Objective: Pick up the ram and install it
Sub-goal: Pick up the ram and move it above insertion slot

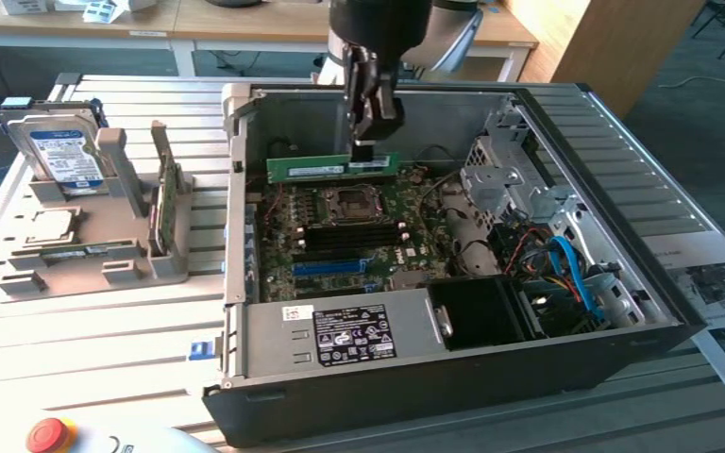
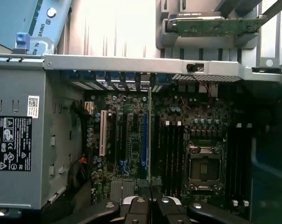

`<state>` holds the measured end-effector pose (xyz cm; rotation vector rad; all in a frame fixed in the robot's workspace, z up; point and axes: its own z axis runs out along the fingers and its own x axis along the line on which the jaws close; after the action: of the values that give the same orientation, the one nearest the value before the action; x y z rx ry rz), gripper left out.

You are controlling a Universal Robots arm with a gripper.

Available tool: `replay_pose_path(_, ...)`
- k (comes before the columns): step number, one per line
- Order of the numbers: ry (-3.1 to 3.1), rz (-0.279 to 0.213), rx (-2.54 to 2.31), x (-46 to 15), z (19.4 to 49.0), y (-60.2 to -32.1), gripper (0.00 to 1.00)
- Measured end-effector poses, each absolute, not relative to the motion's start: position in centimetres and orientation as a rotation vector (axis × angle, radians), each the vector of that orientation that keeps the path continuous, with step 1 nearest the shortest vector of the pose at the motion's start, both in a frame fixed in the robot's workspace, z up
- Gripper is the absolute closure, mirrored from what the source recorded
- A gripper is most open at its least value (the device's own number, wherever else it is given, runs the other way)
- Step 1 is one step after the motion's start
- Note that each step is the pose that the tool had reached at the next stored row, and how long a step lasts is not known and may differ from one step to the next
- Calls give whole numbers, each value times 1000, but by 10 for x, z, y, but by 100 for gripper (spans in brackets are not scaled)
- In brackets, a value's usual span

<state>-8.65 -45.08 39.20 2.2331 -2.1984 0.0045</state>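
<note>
- One ram (image 1: 333, 168).
- One gripper (image 1: 366, 151), with two fingers (image 2: 140, 207).
- One open computer case (image 1: 463, 387), holding one motherboard (image 1: 337, 231) and one power supply (image 1: 356, 335).
- One hard drive (image 1: 63, 151).
- One grey holder (image 1: 110, 269).
- One red stop button (image 1: 50, 434) on the bench (image 1: 86, 349).

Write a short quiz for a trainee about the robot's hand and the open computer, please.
1. True or false: the hand is shut on the RAM stick.
2. Where is the RAM stick? A) lying in the grey holder; B) held over the motherboard inside the open computer case; C) lying on the power supply.
3. Fill in: the hard drive stands to the exterior view's ____ of the case.
Key: 1 true; 2 B; 3 left.
</note>
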Motion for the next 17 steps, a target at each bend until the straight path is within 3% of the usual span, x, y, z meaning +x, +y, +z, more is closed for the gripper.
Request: replay_pose_path(17, -2205, 4, 2226, -29, 386, -447, 88)
